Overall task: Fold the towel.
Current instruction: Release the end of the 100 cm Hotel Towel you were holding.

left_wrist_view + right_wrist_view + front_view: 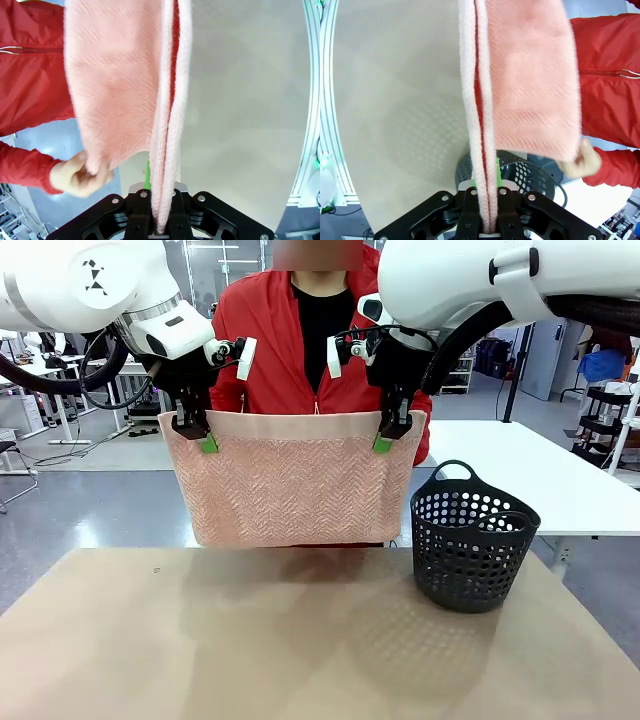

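The salmon-pink towel [295, 480] hangs folded in the air above the table's far edge, its herringbone face toward me. My left gripper [196, 433] is shut on its upper left corner and my right gripper [391, 432] is shut on its upper right corner. In the left wrist view the towel [125, 80] runs as a doubled layer up from between my fingers, and a person's hand [75, 175] pinches its far layer. In the right wrist view the towel [520, 80] is likewise doubled, with the person's other hand [580, 160] holding the far layer.
A black perforated basket [470, 545] with a handle stands on the tan table [250, 640] at the right, just below and right of the towel. The person in a red jacket [270, 330] stands behind the towel. A white table [540, 470] is farther right.
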`<state>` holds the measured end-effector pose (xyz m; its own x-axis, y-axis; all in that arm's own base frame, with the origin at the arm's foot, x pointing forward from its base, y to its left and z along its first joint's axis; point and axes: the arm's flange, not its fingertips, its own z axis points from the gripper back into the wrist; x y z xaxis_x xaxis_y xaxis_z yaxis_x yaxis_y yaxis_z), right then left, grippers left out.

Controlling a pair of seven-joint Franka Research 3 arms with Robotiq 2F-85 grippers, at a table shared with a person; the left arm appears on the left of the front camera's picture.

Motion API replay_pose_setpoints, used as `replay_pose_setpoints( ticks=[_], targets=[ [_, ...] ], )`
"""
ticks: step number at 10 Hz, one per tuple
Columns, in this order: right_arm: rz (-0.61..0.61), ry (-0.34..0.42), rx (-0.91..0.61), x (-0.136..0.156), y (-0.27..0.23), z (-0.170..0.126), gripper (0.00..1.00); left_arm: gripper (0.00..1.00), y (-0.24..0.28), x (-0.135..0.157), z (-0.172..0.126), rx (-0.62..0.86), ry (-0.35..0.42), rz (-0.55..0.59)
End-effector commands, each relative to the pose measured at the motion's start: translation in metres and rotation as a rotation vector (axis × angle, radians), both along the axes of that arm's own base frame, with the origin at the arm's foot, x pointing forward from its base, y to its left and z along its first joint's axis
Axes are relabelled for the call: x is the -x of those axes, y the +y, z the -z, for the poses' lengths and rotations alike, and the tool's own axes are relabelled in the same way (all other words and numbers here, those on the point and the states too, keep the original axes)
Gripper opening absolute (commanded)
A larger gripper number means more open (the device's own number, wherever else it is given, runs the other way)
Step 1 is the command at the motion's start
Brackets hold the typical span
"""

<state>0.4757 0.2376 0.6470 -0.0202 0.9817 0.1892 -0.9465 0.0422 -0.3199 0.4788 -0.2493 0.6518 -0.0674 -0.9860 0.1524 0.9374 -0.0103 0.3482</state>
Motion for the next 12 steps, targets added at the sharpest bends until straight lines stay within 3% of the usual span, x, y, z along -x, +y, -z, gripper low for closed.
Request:
replay_pose_setpoints(
  ticks=[1, 12],
  targets=[
    [0.001, -0.003, 0.001, -0.0002, -0.0013, -0.0009, 0.0, 0.02, 0.0013, -0.0001, -0.0022, 0.002, -0.005, -0.002],
    [0.001, -0.003, 0.001, -0.0002, -0.0013, -0.0009, 0.0, 0.02, 0.0013, -0.0001, -0.0022, 0.002, -0.005, -0.002]
  ],
)
